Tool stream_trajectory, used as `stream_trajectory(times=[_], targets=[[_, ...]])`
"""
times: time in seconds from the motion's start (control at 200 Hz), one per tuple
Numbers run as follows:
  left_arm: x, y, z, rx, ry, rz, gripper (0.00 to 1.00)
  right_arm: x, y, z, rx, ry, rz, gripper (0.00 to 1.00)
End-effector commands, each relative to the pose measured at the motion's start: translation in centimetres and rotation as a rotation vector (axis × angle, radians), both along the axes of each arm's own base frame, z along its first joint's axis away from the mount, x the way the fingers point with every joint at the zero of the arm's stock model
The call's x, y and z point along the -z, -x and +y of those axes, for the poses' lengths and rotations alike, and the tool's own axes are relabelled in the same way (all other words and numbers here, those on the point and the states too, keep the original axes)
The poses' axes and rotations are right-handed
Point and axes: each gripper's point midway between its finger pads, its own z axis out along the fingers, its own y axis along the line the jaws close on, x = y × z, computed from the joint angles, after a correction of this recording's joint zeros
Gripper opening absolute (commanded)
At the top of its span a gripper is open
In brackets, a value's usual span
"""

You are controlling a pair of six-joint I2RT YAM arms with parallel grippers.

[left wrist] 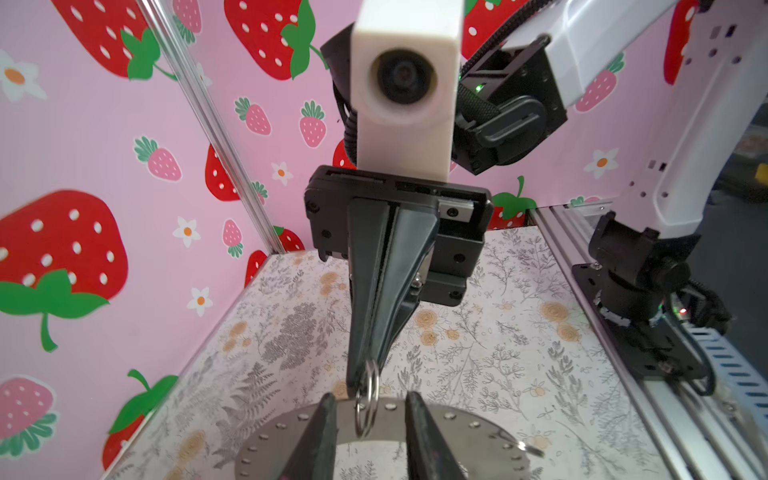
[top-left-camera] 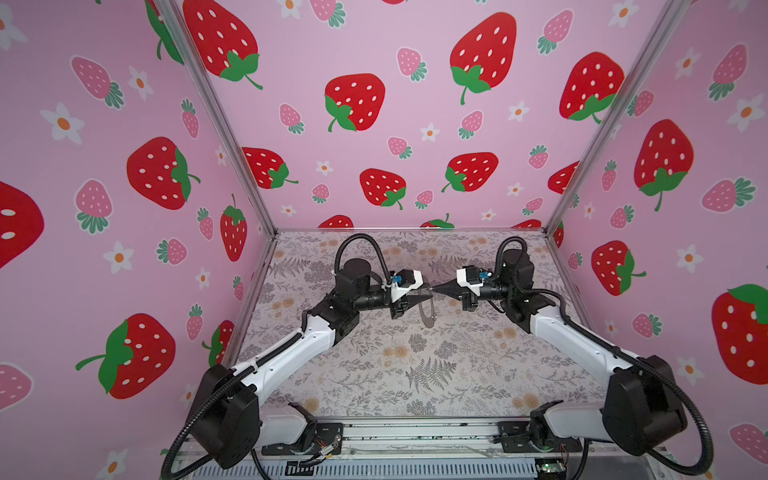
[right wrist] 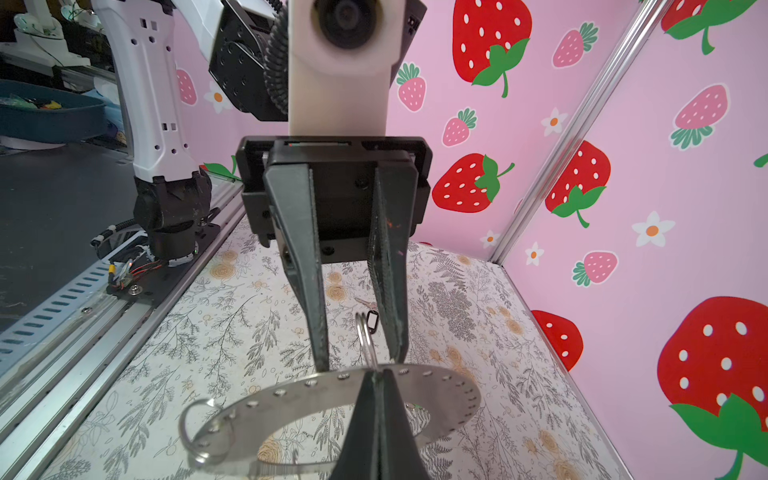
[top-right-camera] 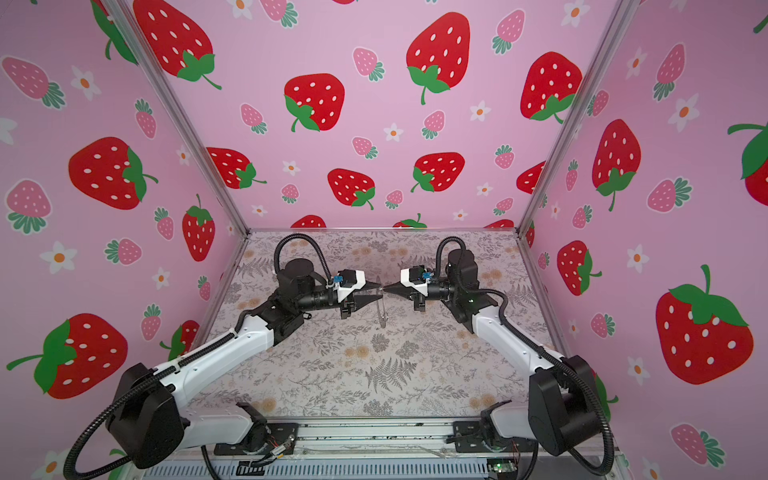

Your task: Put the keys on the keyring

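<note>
Both arms met above the middle of the floral tabletop [top-left-camera: 374, 374], fingertip to fingertip. The right gripper [top-left-camera: 433, 289] had its fingers [right wrist: 376, 419] pressed tight together, pinching a small wire loop [right wrist: 364, 332] threaded through an edge hole of the keyring [top-left-camera: 428, 311]. The flat grey keyring hung from that loop, clear of the tabletop. It was nearly edge-on in both top views.

The left gripper [top-left-camera: 420, 291] faced it with its fingers [right wrist: 309, 291] spread apart, one on either side of the loop and the keyring's rim. From where I stood they did not seem to clamp anything.

A second wire loop [right wrist: 199, 432] dangled from another hole farther round the keyring.

In the right wrist view, one key, the black-rimmed tag with a pale centre [right wrist: 372, 321], showed just behind the pinched loop, between the left fingers. It lay on the tabletop.
</note>
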Motion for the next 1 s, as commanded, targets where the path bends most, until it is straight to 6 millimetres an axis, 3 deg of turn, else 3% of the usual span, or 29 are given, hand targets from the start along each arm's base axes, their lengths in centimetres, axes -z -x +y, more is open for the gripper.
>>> stream_trajectory(times=[0.0,0.19,0.37,0.995], targets=[[-1.0,-0.2,1.1,-0.036,-0.072,-0.042,0.35,-0.5,-0.2,0.3,-0.002,0.03,-0.018,0.01],[-0.8,-0.7,2.2,-0.091,-0.22,-0.102,0.38,0.7,-1.4,0.3,0.045,0.124,0.012,0.0],[-0.4,-1.2,1.8,-0.14,-0.334,-0.147,0.39,1.3,-1.9,0.4,0.08,0.167,0.051,0.0],[0.2,-2.5,-0.5,-0.221,-0.386,-0.111,0.33,2.0,-1.6,0.5,0.082,0.192,0.074,0.0]])
